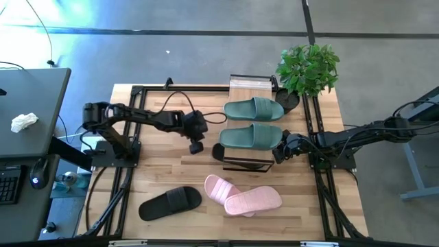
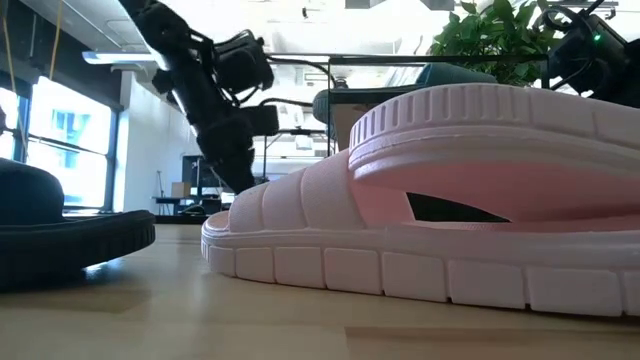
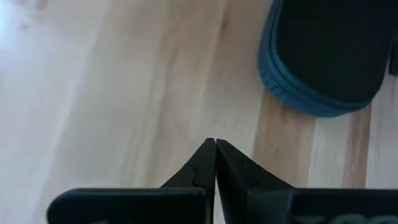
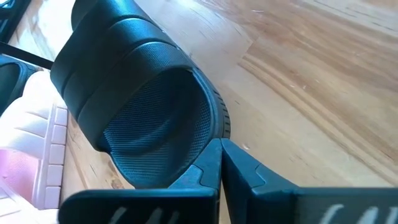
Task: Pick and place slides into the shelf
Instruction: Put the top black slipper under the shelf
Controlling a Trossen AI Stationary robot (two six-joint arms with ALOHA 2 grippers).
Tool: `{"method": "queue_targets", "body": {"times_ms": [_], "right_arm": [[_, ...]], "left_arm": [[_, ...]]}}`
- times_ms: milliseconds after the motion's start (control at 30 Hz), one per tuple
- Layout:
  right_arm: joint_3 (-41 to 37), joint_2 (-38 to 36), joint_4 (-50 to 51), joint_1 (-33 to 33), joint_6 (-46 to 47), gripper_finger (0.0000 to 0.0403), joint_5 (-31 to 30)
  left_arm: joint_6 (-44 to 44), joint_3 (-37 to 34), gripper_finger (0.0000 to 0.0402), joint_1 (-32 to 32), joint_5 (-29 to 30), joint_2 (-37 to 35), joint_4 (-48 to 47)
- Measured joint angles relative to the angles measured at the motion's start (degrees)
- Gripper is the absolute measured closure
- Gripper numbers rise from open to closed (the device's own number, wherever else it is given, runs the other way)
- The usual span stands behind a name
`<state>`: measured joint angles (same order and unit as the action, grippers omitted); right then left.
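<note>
Shelf [image 1: 251,84] boards mostly hidden under two green slides [image 1: 254,110]; lower level not visible from above. Second black slide not made out from above. In low view, pink slide [image 2: 440,200] cut off at right edge, blocked most of table behind; black slide [image 2: 60,235] cut at left edge. In left wrist view, dark slide [image 3: 326,53] cut by top and right edges. Potted plant [image 1: 309,67] hid table's far corner.

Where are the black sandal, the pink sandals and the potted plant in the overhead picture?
black sandal [image 1: 171,202]: high view, on its wide strap.
pink sandals [image 1: 252,201]: high view, on the strap of the nearer one.
potted plant [image 1: 309,67]: high view, on its green leaves.
</note>
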<state>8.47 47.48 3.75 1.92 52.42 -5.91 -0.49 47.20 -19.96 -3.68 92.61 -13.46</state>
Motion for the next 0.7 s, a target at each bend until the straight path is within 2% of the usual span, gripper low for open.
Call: {"method": "queue_targets", "body": {"times_ms": [300,467,700], "right_arm": [[0.00,-0.02,-0.13,0.02,-0.24,0.0403,-0.73],[0.00,0.00,0.00,0.02,-0.24,0.0403,-0.73],[0.00,0.00,0.64,0.02,-0.26,0.0403,-0.92]], "left_arm": [[-5.37,-0.07,0.0401,1.71,-3.35,6.13,6.30],[-7.94,0.00,0.0401,3.53,-5.47,7.11,10.77],[-10.88,-0.04,0.0401,6.39,-4.62,7.11,13.29]]}}
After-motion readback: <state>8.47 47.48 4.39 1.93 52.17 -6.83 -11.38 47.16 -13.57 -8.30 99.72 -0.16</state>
